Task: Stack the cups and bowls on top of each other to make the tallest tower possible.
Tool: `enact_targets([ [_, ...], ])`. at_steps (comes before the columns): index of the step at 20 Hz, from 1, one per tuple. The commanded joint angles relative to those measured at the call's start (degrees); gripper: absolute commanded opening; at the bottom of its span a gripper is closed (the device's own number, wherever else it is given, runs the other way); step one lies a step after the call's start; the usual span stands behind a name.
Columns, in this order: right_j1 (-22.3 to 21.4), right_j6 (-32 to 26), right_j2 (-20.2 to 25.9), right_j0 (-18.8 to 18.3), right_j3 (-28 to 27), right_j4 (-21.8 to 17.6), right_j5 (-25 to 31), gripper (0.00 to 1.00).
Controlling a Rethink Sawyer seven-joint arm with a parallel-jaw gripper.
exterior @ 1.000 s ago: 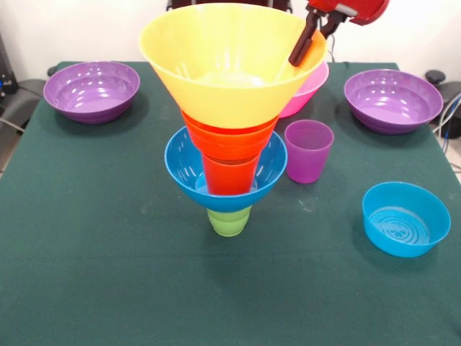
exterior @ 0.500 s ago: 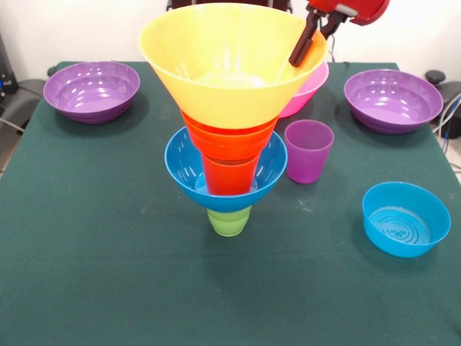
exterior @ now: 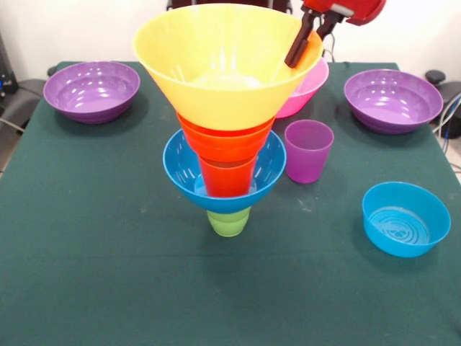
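While claw (exterior: 302,45) grips yellow bowl (exterior: 216,72) (tilted).

Only the end of the robot's arm (exterior: 351,9) shows, above the table's far edge. Its shell is glossy red and rounded, with a pale grey or white patch on the upper face. Beneath the red shell sits a dark, nearly black block. From it the gripper (exterior: 302,45) reaches out as dark brown-black, slim, straight bars with a dull finish. One long finger (exterior: 299,47) is plain to see; a shorter dark piece lies close beside it. Screws, cables and markings are too small to make out.
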Motion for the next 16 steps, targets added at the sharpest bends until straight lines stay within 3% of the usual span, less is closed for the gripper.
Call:
enact_targets([
  [1, 4.55, -2.91, 8.02, -1.64, 2.44, -1.98, 1.58, 0.0],
  [16, 5.01, -2.4, 8.42, -1.54, 2.26, -2.01, 2.15, 0.0],
])
